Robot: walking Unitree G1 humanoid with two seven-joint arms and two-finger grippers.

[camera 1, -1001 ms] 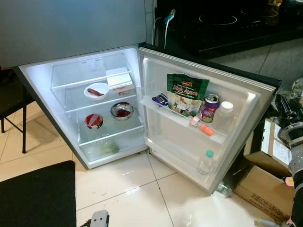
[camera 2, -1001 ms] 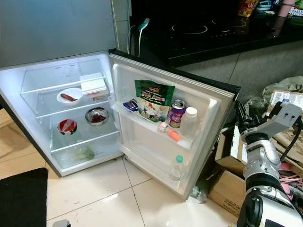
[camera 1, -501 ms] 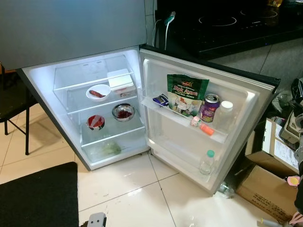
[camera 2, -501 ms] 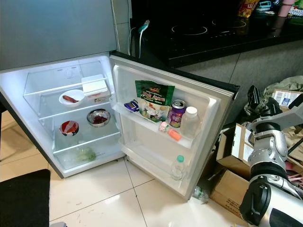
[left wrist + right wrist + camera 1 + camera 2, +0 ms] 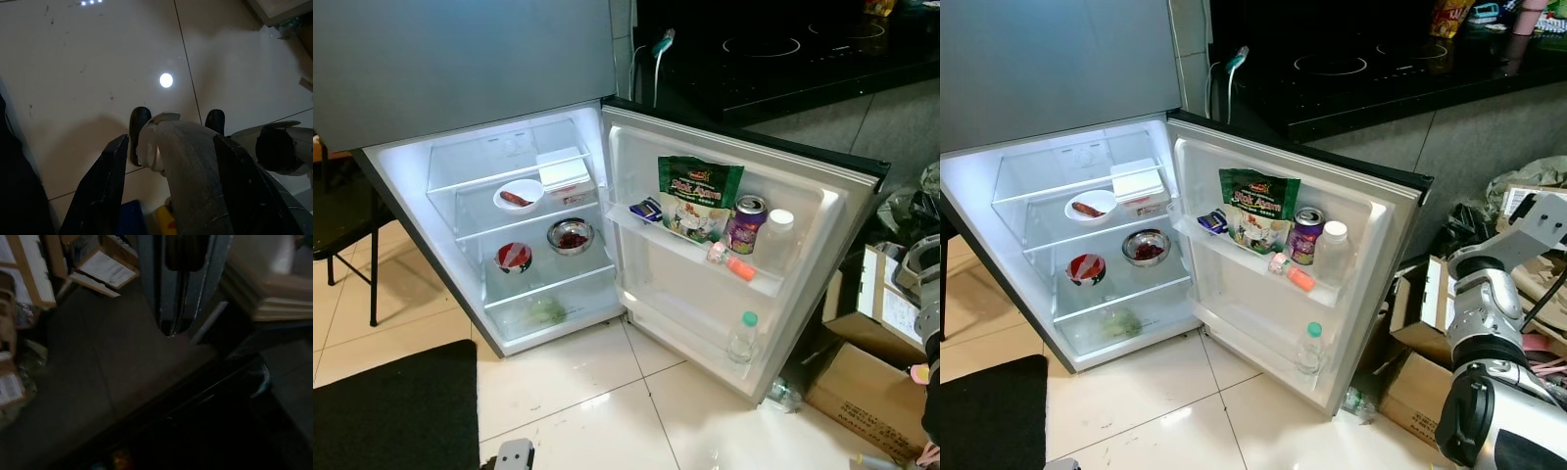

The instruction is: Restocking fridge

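At the right edge of the right eye view, the right arm [image 5: 1489, 333] is built of rounded silver segments with black joints and a white angular bracket on top. In the left wrist view, the left tool [image 5: 176, 125] has two long black fingers with angular tips flanking a grey curved housing.

On the open fridge door's shelf you can see a green snack bag [image 5: 699, 197] with printed lettering too small to read with certainty, and the purple can [image 5: 745, 223] beside it shows no legible text either.
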